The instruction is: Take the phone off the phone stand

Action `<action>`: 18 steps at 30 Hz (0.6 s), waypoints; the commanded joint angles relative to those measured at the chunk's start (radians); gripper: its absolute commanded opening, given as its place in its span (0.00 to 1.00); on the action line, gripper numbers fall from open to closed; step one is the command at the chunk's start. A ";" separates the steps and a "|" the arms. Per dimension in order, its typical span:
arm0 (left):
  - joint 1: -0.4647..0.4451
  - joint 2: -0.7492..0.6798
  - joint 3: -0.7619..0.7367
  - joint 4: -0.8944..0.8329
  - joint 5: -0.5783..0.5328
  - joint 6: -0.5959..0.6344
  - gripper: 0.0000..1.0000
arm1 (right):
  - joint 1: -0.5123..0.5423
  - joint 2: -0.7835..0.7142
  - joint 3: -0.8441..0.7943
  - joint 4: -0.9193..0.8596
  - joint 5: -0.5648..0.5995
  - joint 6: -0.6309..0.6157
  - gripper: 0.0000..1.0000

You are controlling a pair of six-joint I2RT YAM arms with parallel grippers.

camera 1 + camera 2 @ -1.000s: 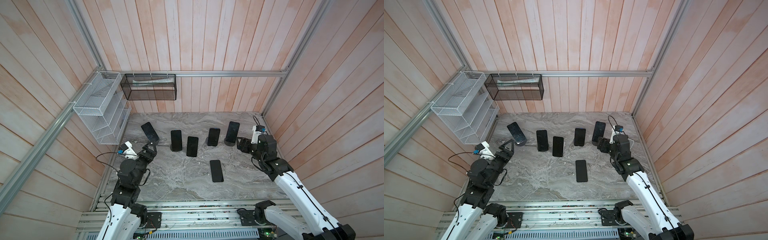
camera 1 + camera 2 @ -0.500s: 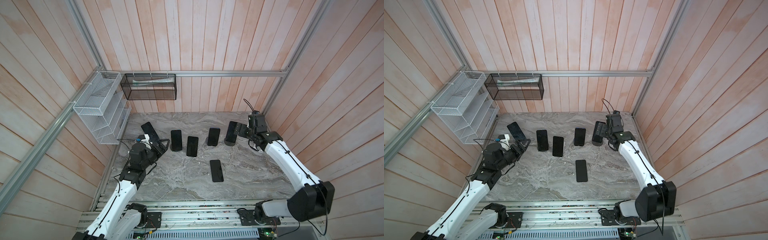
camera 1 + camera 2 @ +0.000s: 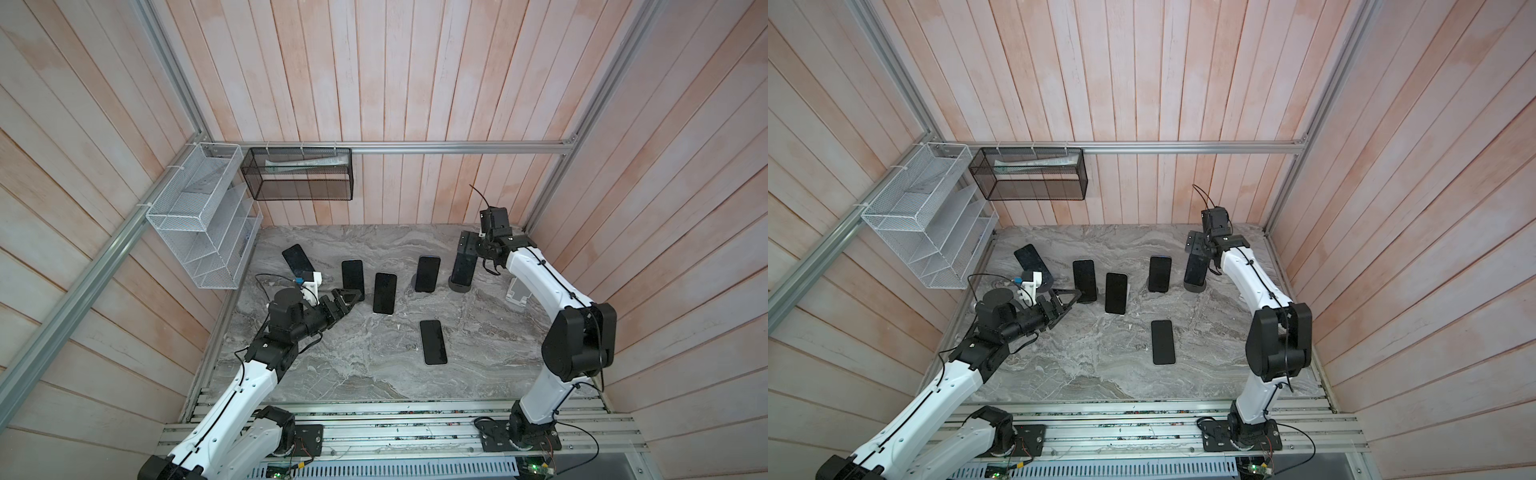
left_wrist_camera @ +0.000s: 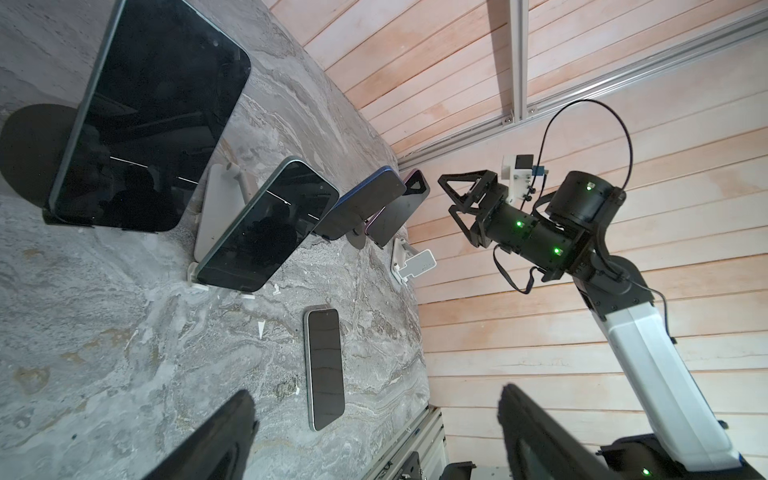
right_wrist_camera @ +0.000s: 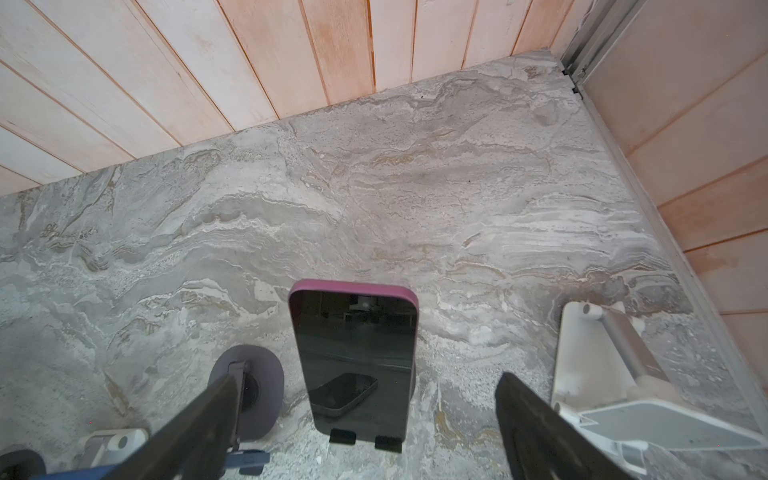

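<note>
The phone [image 5: 353, 357], dark-screened with a magenta edge, leans upright in a black phone stand [image 5: 345, 436] at the back right of the marble table; it also shows as phone [image 3: 462, 272] and phone [image 3: 1195, 272]. My right gripper [image 5: 370, 419] hovers just above its top edge, open, one finger to each side and not touching it; this gripper [image 3: 465, 248] hides the phone's top in both top views. My left gripper [image 3: 348, 297] is open and empty at the left, pointing at another standing phone [image 3: 353, 278].
Several other phones stand on holders in a row, such as a phone [image 3: 384, 293] and a phone [image 3: 427, 273]; one phone [image 3: 433, 341] lies flat mid-table. An empty white stand [image 3: 517, 293] is beside the right arm. White basket [image 3: 199, 216] and black basket [image 3: 297, 174] hang on the walls.
The right arm reached back and over the rightmost phone, and its jaws opened wider. The left arm stretched forward to the right, toward the second phone from the left.
</note>
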 commanded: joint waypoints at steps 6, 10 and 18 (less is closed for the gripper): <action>-0.002 0.005 0.010 -0.013 0.008 0.032 0.93 | 0.000 0.101 0.104 -0.016 0.012 0.001 0.98; -0.003 0.003 0.006 -0.008 0.010 0.021 0.93 | 0.001 0.123 0.113 0.001 0.027 0.018 0.98; -0.003 0.019 -0.005 0.006 0.018 0.022 0.93 | 0.002 0.176 0.117 0.015 0.025 0.014 0.95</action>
